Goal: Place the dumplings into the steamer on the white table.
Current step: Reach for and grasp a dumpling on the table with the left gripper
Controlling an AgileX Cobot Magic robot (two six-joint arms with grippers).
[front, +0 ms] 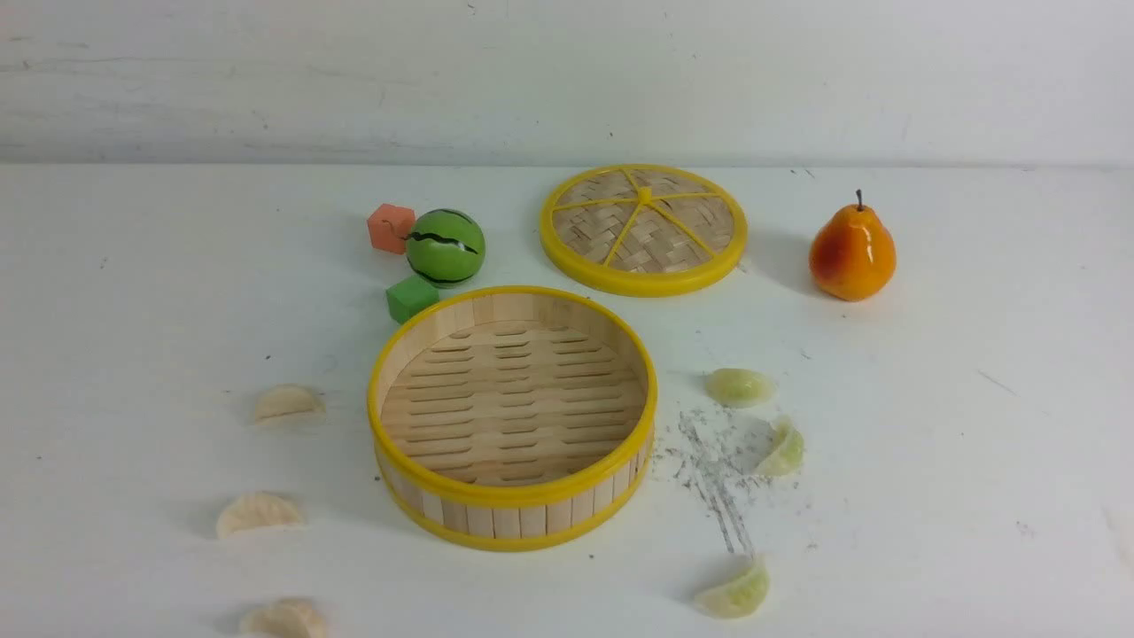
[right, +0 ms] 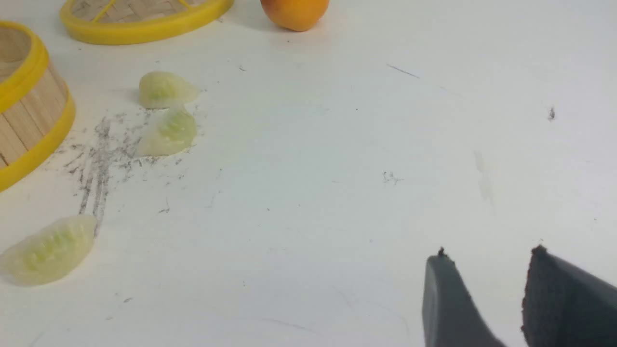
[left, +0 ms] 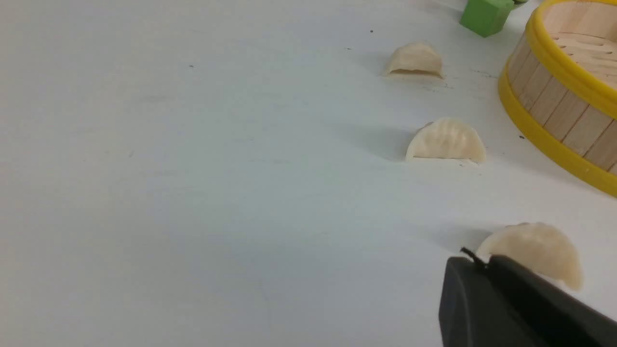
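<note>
Woven lid [front: 643, 229], pear [front: 851, 252], striped ball [front: 445, 247], orange-red block [front: 391, 228], green block [front: 411, 298]: all set toward the far edge of the worktop [front: 974, 461]
The lid is laid flat near the middle, the pear stood upright well to its right, the ball to its left; the orange-red block is seen close against the ball's far left, the green block just beside its near side

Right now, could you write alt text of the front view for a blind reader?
An empty bamboo steamer stands open in the middle of a white table, with three cream-white dumplings on its left and three pale green dumplings on its right. Behind it lie its woven lid, a toy watermelon, two cubes and a pear.
</note>
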